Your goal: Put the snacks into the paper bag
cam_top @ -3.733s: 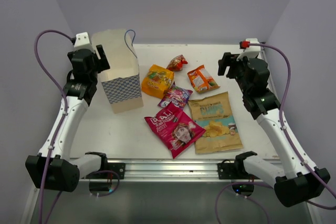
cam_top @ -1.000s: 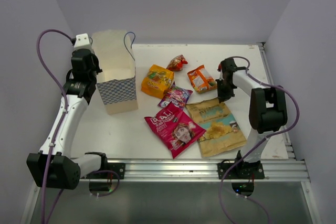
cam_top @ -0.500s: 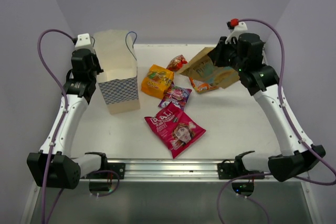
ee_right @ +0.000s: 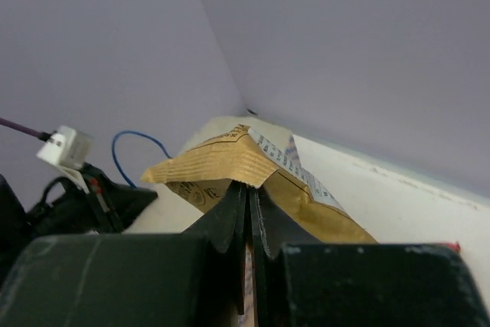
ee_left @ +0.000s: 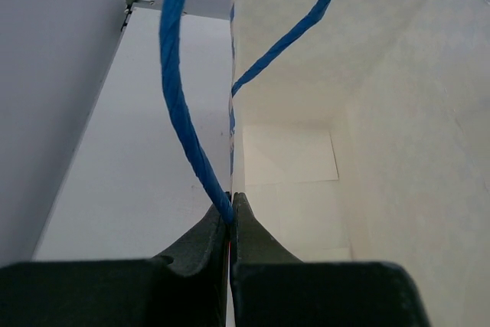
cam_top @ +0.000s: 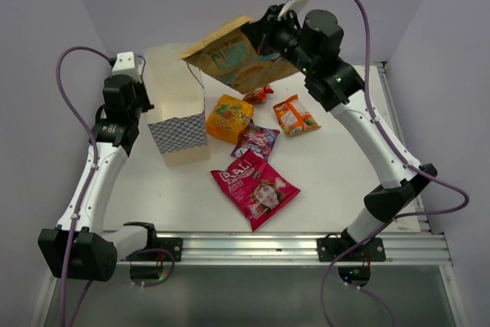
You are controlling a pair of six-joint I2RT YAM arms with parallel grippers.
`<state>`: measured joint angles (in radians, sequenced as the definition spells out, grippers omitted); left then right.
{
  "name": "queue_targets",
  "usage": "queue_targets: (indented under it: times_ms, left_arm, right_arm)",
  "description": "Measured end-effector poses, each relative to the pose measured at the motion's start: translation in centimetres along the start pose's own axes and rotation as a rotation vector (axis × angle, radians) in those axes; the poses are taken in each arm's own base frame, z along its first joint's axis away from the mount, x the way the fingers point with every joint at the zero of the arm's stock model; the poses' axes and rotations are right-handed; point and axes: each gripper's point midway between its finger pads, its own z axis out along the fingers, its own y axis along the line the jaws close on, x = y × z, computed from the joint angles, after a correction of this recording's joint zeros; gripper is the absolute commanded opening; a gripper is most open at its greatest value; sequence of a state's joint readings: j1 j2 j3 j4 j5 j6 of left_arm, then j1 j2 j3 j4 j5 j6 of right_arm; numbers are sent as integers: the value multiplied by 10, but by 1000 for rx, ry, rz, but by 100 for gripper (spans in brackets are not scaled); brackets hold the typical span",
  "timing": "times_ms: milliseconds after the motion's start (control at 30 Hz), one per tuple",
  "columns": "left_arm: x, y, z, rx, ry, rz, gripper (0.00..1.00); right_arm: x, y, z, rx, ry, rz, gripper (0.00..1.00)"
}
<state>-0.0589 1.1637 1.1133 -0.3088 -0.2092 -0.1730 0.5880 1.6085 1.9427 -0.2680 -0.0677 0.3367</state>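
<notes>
The paper bag point(cam_top: 178, 112) stands upright at the left rear, mouth open. My left gripper point(ee_left: 230, 216) is shut on its wall edge and blue cord handle point(ee_left: 180, 105); the bag's inside point(ee_left: 321, 166) holds nothing. My right gripper point(ee_right: 249, 189) is shut on the seam of the large tan chips bag point(cam_top: 233, 59), which hangs high in the air just right of the bag's mouth point(ee_right: 230, 162). On the table lie the magenta bag point(cam_top: 255, 188), the yellow-orange pouch point(cam_top: 229, 118), the small purple packet point(cam_top: 258, 140), the small orange packet point(cam_top: 295, 115) and the small red packet point(cam_top: 259, 95).
White table point(cam_top: 337, 166) enclosed by lilac walls on the left, back and right. A metal rail point(cam_top: 253, 246) runs along the near edge between the arm bases. The right arm reaches across above the loose packets.
The right gripper took the tan chips bag off the table, lifted it and carried it left and up toward the paper bag's mouth. The left gripper has closed on the bag.
</notes>
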Motion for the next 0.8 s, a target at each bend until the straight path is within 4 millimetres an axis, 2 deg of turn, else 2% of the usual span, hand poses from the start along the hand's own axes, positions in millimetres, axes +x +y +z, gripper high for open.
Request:
queue_targets:
  times_ms: [100,233,367,467,633,800]
  left_arm:
    - [0,0,-7,7,-9,-3,0]
    - [0,2,-18,8,-12,-7,0]
    - [3,2,-23,14,1,-10,0]
    - [10,1,-26,21,34,-10,0]
    - [11,-2,-31,38,58,-11,0]
    - [16,-3,-39,50,78,-10,0]
  right_arm:
    - [-17,38,13,-64,-53,-44,0]
    - [-49,86,17,-147,-145,-87,0]
    - [-92,108,10,-198,-269,-83,0]
    - [-116,122,1,-234,-354,-75,0]
    - [-132,157,-10,-324,-439,-62,0]
    - [-128,174,-6,-383,-462,-59,0]
